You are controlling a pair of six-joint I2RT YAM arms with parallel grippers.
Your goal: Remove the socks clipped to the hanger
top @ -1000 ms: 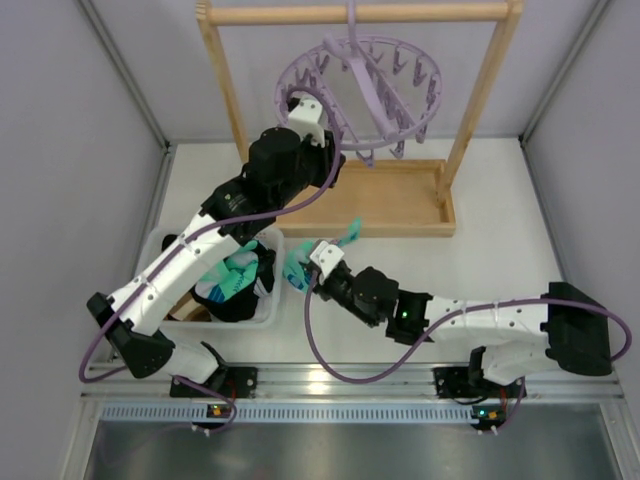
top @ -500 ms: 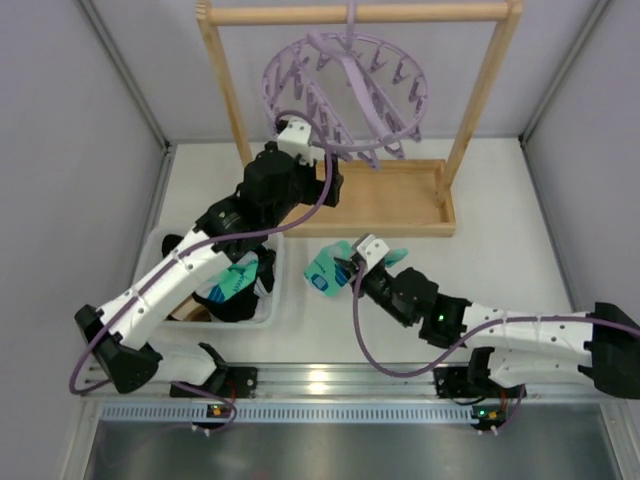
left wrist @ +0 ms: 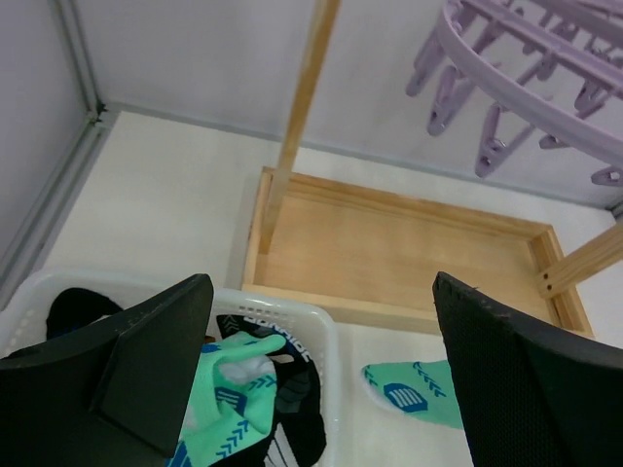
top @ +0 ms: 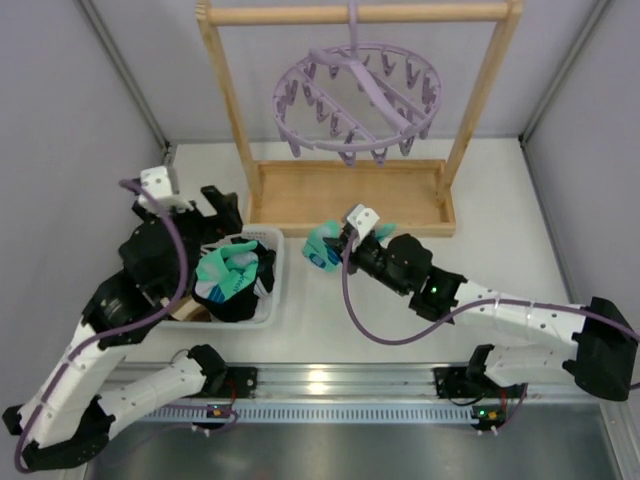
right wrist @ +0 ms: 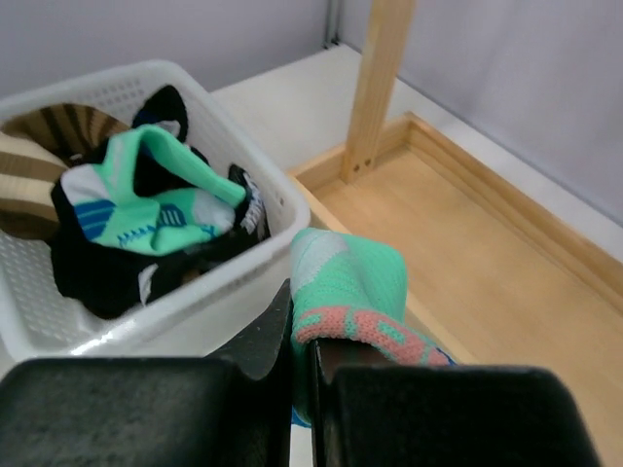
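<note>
Swinging back from the hanger [top: 372,93], the left gripper [top: 220,210] now hangs over the white basket [top: 272,285] at 8 o'clock, jaws spread wide and empty, a mint sock [top: 232,272] lying on the pile below. At the basket's 3 o'clock, the right gripper [top: 338,250] stays clenched on a second mint sock [top: 322,240]. At 12 o'clock the hanger's pegs look bare, so removal seems nearly finished. Its rear pegs are too small to check.

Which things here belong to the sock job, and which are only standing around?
Job: hanger; teal sock, held by the right gripper; socks in the basket.
Standing around: wooden rack; side walls.
</note>
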